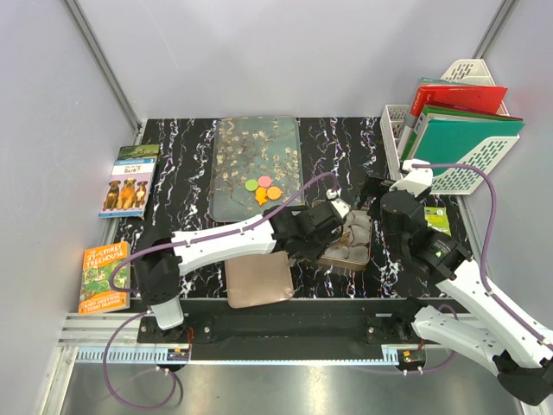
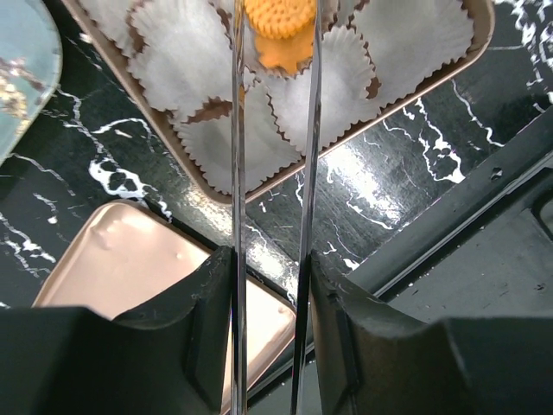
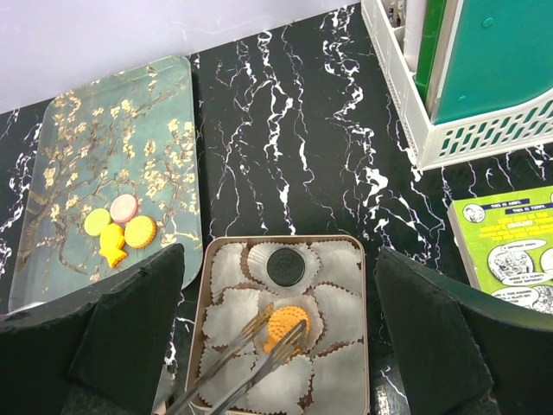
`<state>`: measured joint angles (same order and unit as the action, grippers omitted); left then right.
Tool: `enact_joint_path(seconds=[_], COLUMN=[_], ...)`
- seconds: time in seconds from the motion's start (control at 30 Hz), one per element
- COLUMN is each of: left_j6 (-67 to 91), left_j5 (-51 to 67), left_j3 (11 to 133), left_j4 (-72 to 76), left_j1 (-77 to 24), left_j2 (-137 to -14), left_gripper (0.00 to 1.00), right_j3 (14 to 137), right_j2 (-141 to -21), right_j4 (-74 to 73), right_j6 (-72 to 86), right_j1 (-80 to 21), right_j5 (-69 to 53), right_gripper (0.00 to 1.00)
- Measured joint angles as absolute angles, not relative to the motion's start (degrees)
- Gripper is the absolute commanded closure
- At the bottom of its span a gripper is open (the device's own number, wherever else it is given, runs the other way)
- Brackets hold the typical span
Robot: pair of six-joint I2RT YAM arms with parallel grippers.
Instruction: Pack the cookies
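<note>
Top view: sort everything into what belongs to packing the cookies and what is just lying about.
Belongs to the job: cookies on the tray, floral tray, tin of paper cups, dark cookie, orange cookie, tongs, tin lid.

Lying about: dog book, treehouse book, file rack, green leaflet.

Cookies (image 3: 121,229) on tray (image 3: 112,130), tin (image 3: 367,328) to its right
</note>
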<state>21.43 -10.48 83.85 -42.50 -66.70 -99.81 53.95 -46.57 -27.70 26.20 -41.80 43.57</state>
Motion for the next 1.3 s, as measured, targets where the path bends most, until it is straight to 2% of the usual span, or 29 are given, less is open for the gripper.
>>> enact_joint_path(seconds=[0.57,0.83,1.3], left_j6=[23.4,24.7,25.3], left_j5=[-17.3,-19.2,-19.4], left_j3=[82.3,78.3,78.2], left_j4=[-46.3,-47.9,-47.9], left_j1=[-66.7,-66.7,-66.7], left_j2=[-89.0,-88.7,-88.7], left_gripper=[0.61,0.61,0.60], right_j3=[54.0,54.0,53.9], right_j2=[-47.0,-46.6,-46.6], right_j4=[-26.8,-26.8,-26.8], right_j6=[26.6,26.6,26.6], right_j1=[-41.8,-41.8,-41.8], right_j5=[41.2,41.0,41.0], right_gripper=[0.00,0.00,0.00])
